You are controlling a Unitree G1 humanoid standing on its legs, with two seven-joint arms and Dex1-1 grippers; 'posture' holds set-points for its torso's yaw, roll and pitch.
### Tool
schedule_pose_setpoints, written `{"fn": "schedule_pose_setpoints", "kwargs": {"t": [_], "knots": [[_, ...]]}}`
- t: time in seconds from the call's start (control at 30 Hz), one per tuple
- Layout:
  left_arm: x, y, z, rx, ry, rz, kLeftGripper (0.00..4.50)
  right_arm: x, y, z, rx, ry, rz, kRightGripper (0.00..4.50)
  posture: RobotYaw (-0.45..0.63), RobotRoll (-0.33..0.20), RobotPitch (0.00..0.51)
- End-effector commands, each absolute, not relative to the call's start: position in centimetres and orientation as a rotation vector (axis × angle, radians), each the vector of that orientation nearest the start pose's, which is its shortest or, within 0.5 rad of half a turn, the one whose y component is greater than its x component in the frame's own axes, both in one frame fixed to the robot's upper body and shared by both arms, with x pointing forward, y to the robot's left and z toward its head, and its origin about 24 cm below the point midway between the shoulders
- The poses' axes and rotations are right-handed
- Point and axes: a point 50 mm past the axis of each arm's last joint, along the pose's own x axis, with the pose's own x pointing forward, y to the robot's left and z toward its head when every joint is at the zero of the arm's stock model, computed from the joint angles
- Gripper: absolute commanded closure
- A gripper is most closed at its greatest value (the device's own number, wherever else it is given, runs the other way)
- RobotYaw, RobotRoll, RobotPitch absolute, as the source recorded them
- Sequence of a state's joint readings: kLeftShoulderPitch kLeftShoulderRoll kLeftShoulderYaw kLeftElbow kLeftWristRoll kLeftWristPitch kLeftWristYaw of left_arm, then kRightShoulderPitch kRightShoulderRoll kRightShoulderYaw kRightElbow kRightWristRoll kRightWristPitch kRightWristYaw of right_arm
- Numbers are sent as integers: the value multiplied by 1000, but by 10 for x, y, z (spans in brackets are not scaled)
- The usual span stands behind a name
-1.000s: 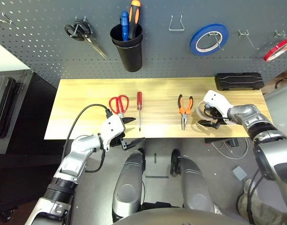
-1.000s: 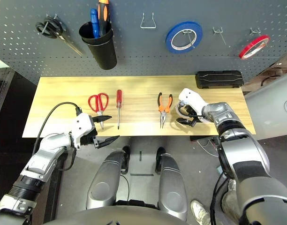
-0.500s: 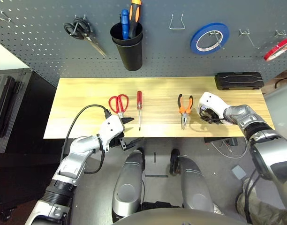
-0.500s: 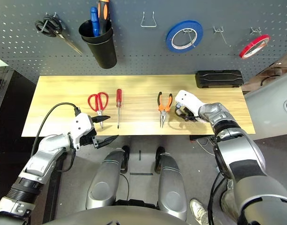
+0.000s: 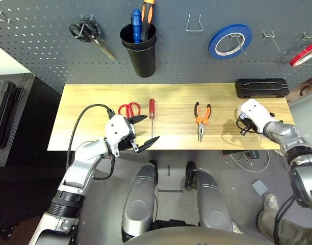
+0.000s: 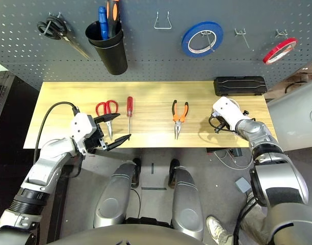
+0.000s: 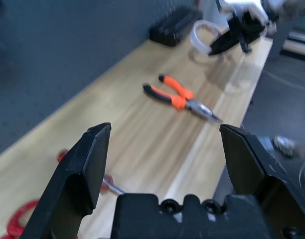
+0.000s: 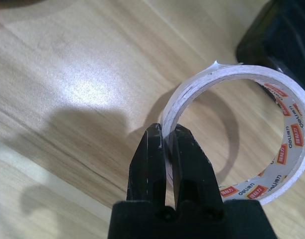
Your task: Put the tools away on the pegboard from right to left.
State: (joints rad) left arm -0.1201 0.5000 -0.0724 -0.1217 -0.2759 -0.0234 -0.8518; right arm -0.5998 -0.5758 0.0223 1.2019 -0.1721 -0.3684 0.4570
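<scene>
The cream tape roll (image 8: 252,129) hangs pinched by its wall above the desk's right end. Orange-handled pliers (image 5: 201,117), red-handled screwdriver (image 5: 151,113) and red-handled scissors (image 5: 128,109) lie flat before the grey pegboard (image 5: 44,41).

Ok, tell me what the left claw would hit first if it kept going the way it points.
Probably nothing soon: the open left claw aims along the table above its top. The pliers lie below that line; further on, the right claw with the tape roll, though depth is unclear.
</scene>
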Motion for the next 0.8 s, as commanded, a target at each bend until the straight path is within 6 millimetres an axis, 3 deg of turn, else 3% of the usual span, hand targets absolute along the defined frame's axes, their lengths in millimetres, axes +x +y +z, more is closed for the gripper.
{"fn": "schedule_pose_setpoints", "kwargs": {"t": [0.03, 0.4, 0.8], "knots": [[247, 164, 123, 259, -195, -1004, 0, 307, -296, 19, -569, 344, 258, 4478, 312, 0, 262], [234, 147, 173, 185, -356, -1089, 0, 293, -297, 28, -574, 95, 204, 4478, 325, 0, 269], [232, 132, 194, 123, -467, -1074, 0, 288, -301, 64, -625, -184, 173, 4478, 316, 0, 260]]}}
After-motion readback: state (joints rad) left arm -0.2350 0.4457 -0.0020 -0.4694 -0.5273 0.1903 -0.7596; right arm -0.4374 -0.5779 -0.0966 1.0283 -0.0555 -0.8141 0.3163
